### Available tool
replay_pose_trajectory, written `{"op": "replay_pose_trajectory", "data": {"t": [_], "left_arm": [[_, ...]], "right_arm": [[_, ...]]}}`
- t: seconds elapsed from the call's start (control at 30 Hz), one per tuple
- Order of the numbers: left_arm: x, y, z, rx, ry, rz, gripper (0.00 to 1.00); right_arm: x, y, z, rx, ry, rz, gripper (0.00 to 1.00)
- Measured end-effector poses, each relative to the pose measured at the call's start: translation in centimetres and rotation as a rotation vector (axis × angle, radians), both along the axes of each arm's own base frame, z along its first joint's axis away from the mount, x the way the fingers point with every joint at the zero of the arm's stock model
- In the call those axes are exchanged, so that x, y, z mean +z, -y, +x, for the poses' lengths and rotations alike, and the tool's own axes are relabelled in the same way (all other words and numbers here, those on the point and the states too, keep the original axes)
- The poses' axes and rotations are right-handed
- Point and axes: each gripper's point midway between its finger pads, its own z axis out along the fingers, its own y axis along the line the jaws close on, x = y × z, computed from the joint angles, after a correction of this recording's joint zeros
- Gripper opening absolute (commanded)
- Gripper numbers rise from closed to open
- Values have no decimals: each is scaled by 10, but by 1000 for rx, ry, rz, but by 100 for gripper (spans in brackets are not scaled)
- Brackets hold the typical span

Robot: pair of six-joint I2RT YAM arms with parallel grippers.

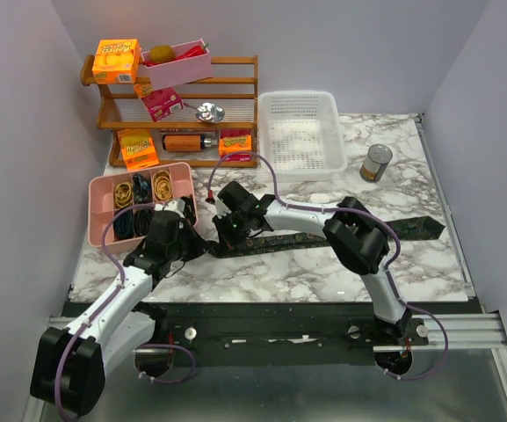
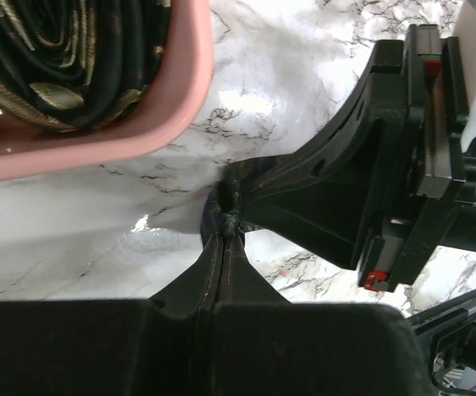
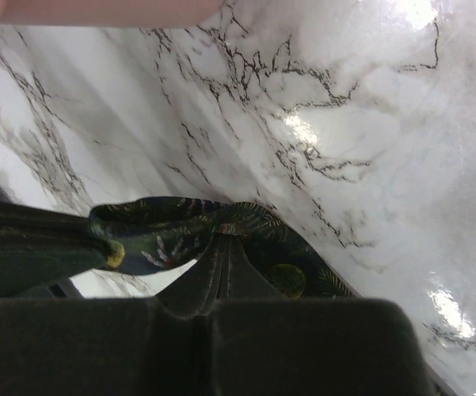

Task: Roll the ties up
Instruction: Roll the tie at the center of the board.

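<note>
Tie (image 1: 416, 229) lengthwise left-right, wide tip right; left end effector (image 2: 223, 231), right end effector (image 3: 221, 239) pinching narrow end.

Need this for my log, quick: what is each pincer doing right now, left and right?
Left pincer: closed, holding the tie.
Right pincer: closed, holding the same tie.

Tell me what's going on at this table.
Both arms are working one tie laid across the marble table. The left gripper and right gripper are each shut on its narrow end, pinching it close together beside the pink tray. The wide pointed end lies flat toward the right; most of it is unrolled.
</note>
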Motion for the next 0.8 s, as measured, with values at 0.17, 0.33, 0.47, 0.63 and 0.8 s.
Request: {"op": "replay_pose_trajectory", "data": {"t": [0.17,0.33,0.47,0.63,0.8], "left_arm": [[6,10,3,-20,24,-28,0],[7,18,4,-40,29,-39,0],[7,24,7,-49,29,-46,0],[6,29,6,-64,28,-48,0],[6,29,7,-64,31,-42,0]], "right_arm": [[0,-7,0,-29,-8,57,0],[0,-11,0,-50,-14,91,0],[1,-12,0,-61,-17,103,1],[1,-13,0,-67,-22,111,0],[2,-14,-1,-70,-28,116,1]]}}
